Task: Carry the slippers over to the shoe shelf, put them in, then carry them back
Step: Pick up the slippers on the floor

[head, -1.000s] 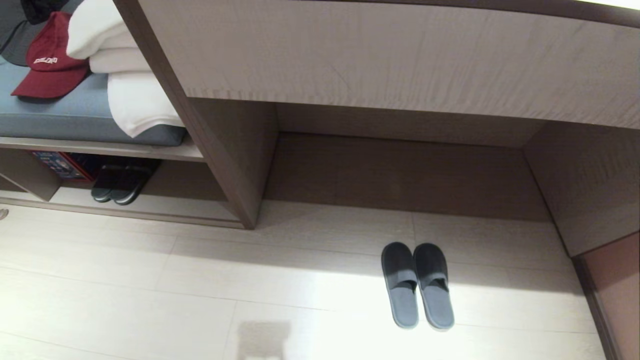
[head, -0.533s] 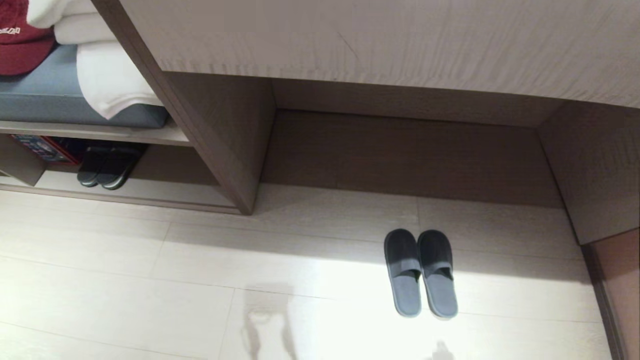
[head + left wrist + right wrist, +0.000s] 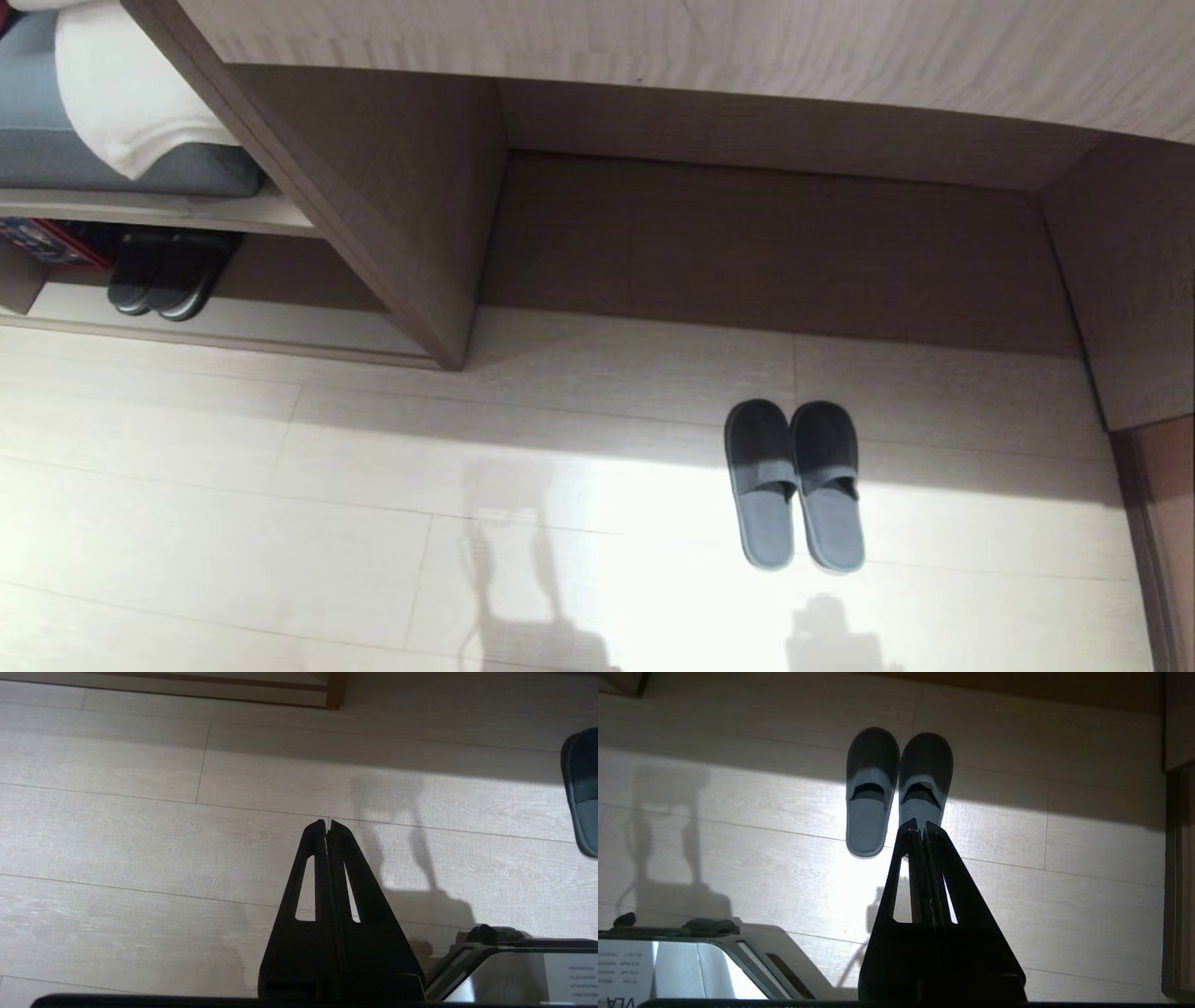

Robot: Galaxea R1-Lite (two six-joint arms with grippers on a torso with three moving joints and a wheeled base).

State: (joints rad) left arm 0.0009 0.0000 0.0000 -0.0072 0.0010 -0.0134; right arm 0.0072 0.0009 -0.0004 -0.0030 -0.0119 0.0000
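Note:
The slippers (image 3: 794, 485), a grey-blue pair, lie side by side on the pale floor in front of the wide recess, toes toward it. The right wrist view shows them (image 3: 871, 812) just beyond my right gripper (image 3: 921, 826), which hangs above the floor, shut and empty. My left gripper (image 3: 327, 823) is also shut and empty over bare floor, with one slipper's edge (image 3: 584, 788) off to its side. The shoe shelf (image 3: 280, 322) is the low cubby at the far left. Neither gripper appears in the head view; only their shadows fall on the floor.
A blacker pair of slippers (image 3: 163, 280) sits inside the shoe shelf. White towels (image 3: 121, 103) lie on a blue cushion (image 3: 56, 159) above it. A brown divider panel (image 3: 392, 252) separates shelf and recess (image 3: 766, 243). My base (image 3: 514, 970) shows near both wrists.
My base has rolled forward toward the recess, so the whole scene slid up in the picture and the arms' shadows came into view. The slippers have not moved on the floor.

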